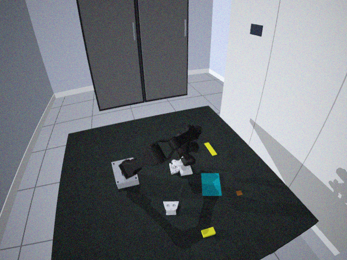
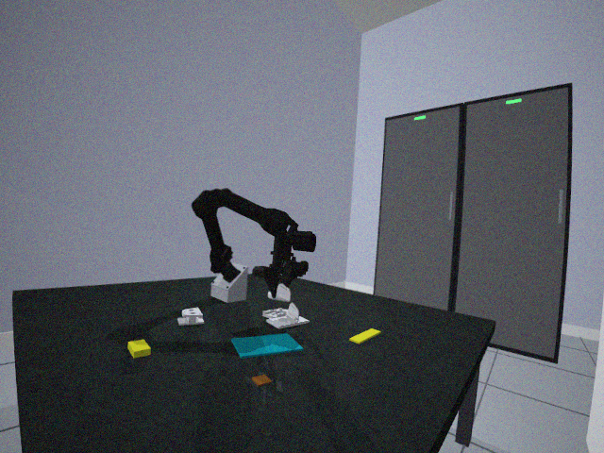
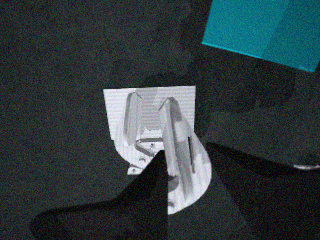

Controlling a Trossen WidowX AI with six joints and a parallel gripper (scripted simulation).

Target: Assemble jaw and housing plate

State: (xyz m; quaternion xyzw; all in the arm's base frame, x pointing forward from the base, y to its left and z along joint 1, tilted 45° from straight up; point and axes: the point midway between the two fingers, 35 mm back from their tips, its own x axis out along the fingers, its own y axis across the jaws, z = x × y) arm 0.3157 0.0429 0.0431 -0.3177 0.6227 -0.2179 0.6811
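My gripper (image 2: 279,289) (image 3: 185,151) is shut on a white jaw (image 2: 280,293) (image 3: 185,160). The held jaw hangs above the pin end of the white base (image 1: 186,170) (image 2: 288,322) (image 3: 114,105), with dark space between them in the exterior view. The other jaw (image 3: 131,120) is on the base, beside the held jaw in the wrist view. The held jaw and black fingertip hide part of the pin area, so the free pin is unclear. The white housing plate (image 1: 171,205) (image 2: 191,313), with two round holes, lies apart from the base.
A teal sheet (image 1: 211,184) (image 2: 267,344) (image 3: 260,30) lies near the base. A yellow strip (image 1: 210,149) (image 2: 364,335), a yellow block (image 1: 208,232) (image 2: 139,348) and a small orange square (image 1: 238,193) (image 2: 261,379) lie farther out. The arm's grey mount (image 1: 126,181) (image 2: 228,293) stands behind the housing plate.
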